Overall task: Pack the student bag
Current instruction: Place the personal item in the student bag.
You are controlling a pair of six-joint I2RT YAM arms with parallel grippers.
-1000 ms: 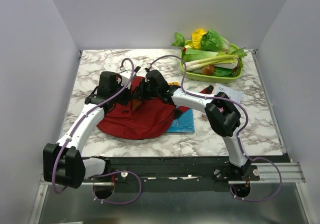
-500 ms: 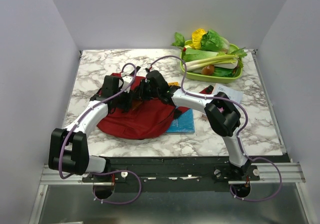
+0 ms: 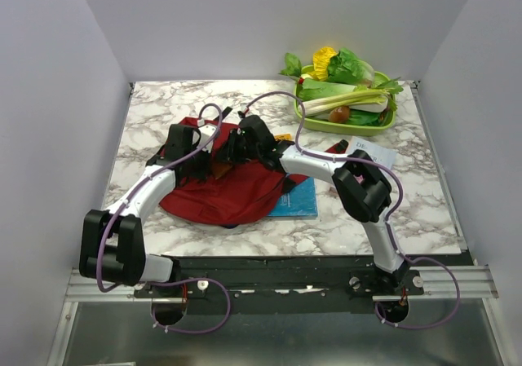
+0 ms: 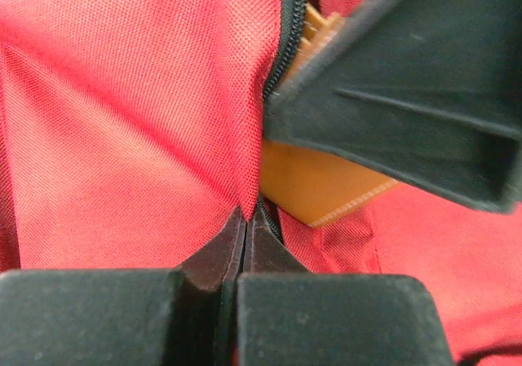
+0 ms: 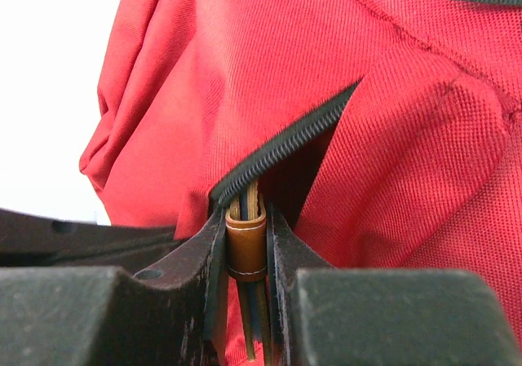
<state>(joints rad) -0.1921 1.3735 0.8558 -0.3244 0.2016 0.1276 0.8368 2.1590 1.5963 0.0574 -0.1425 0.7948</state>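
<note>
bag at counter centre, zip parted | left fingers clenched on its fabric edge; right fingers grasping tan leather item at opening | judged midway; blue book at 3 o'clock lies outside

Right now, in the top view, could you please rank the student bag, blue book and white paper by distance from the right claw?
1. student bag: directly beneath the right claw
2. blue book: at the bag's right edge
3. white paper: farther right
</note>
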